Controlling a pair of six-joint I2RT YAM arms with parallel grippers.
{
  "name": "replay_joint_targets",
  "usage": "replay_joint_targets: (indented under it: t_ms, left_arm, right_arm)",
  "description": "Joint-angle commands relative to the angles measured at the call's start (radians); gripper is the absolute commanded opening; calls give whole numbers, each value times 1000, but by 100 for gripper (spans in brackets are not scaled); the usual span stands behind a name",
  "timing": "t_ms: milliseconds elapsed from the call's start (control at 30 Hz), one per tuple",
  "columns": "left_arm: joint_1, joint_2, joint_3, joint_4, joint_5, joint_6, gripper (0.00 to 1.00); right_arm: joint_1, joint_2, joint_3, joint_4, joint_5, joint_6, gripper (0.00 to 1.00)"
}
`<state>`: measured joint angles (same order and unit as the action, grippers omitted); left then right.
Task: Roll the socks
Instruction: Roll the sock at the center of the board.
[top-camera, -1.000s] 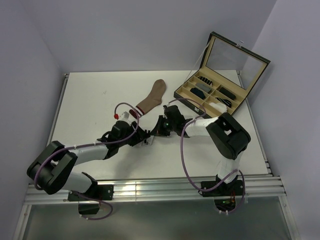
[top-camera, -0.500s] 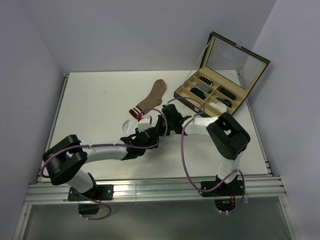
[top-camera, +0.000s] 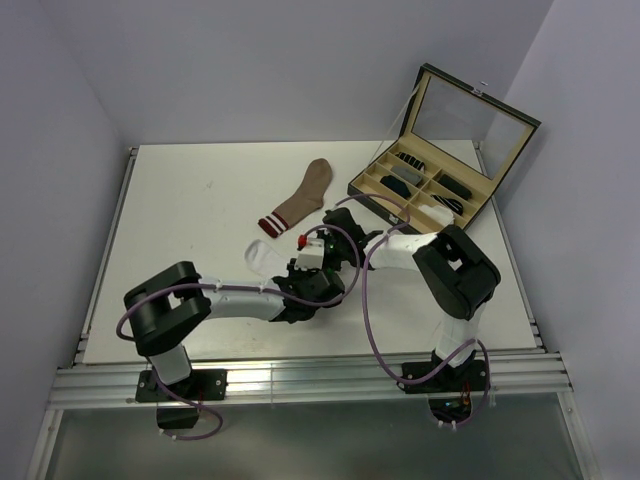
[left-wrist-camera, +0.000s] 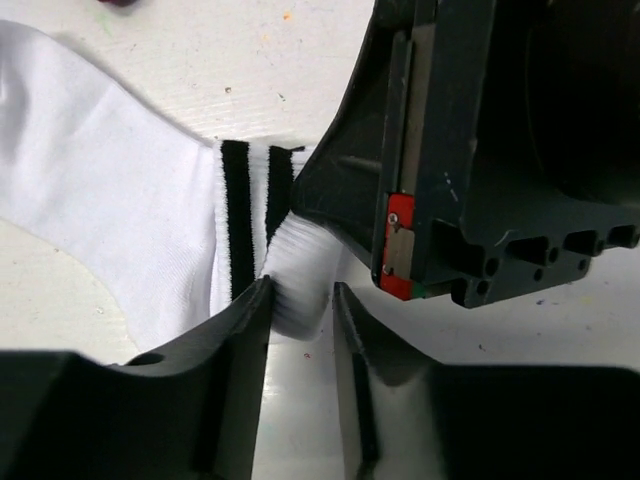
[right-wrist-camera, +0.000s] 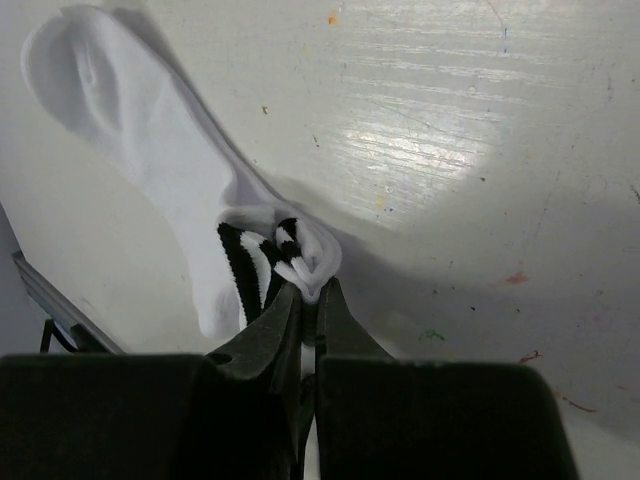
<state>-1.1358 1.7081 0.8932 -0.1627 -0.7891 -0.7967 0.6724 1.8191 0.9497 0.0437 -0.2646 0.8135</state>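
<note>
The white sock (left-wrist-camera: 110, 215) is laid flat on the surface (top-camera: 190, 220) between the two arms, its foot stretched away to the left and its striped cuff (right-wrist-camera: 262, 262) bunched into a first small fold. That fold is pinched by the right claw (right-wrist-camera: 307, 295), whose jaws are pressed fully together on the fabric. The left claw (left-wrist-camera: 300, 305) is set just beside it with its jaws partly apart, one finger on each side of the ribbed cuff edge; whether the cloth is actually pressed by them cannot be told. The step in hand is judged to be the start of the roll at the cuff. For it to be done well, both layers of the cuff should be caught by the left claw before the right one's pinch is eased. The fold should then be turned towards the toe in short, even turns, with the cloth held low against the surface so that the roll is not skewed. Care is called for, since the two claws are crowded almost into contact. Two socks are counted: the white one and a tan-brown sock (top-camera: 305, 195) lying apart, farther back, untouched. One open box (top-camera: 465, 115) is seen at the far right, with several dark rolls (top-camera: 402, 185) in its compartments, too small to be counted exactly.
</note>
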Motion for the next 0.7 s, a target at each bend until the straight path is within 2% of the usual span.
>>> replay_joint_targets:
  t_ms: [0,233,300,333,467,500,667]
  left_arm:
    - [-28,53,50,-78,-68,1,33]
    - [-41,93,69,-107,-88,-15,12]
    - [-39,82,58,-100,-79,-15,1]
    - [-39,75,50,-75,-72,-10,0]
    - [-35,-31,-34,43,17,17,0]
    - [-30,-56,-52,66,43,16,0]
    - [77,-250,-230,291,322,-24,0]
  right_arm:
    - [10,-40,40,-27,21,1,0]
    - [10,-52,28,-18,-4,19,0]
    - [10,-63,20,-4,-13,23,0]
    - [10,-66,15,-2,-15,24,2]
    - [9,-115,-17,50,-18,33,16]
    - [7,-125,-25,64,-18,33,23]
    - [-8,-185,-94,163,-15,56,42]
